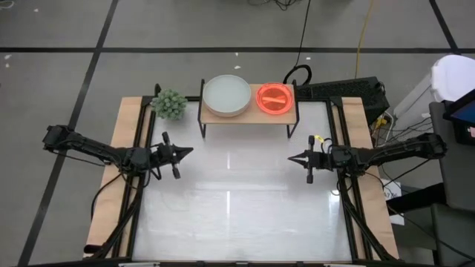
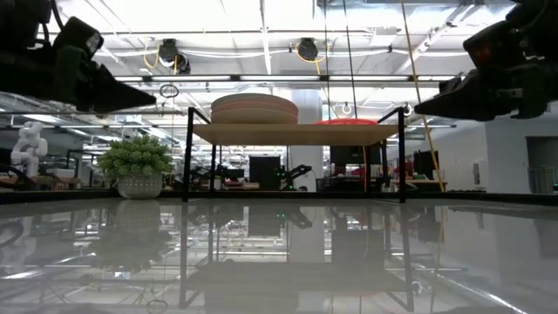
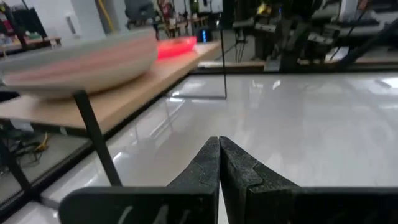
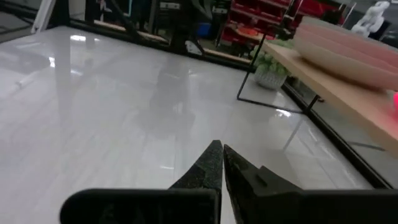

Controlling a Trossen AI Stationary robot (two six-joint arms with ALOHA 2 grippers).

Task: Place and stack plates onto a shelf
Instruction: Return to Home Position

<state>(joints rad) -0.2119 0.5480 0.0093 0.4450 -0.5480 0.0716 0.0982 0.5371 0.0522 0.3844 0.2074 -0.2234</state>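
Observation:
The light-wood shelf point(image 1: 249, 113) on black legs stands at the table's far edge. On its left half sits a stack of larger matte plates point(image 1: 227, 95), pale grey-green on top, pink below point(image 2: 255, 108). On its right half sits a stack of translucent orange plates point(image 1: 274, 98). My left gripper point(image 1: 190, 150) hovers shut over the table's left side, pointing right, holding nothing. My right gripper point(image 1: 291, 157) hovers shut over the right side, pointing left, also holding nothing. Both stay in front of the shelf and above the table top.
A small potted green plant point(image 1: 170, 104) stands on the table to the left of the shelf. The glossy white table top point(image 1: 237, 200) stretches between and in front of the arms. Cables and a dark box point(image 1: 349, 90) lie behind the table's far right corner.

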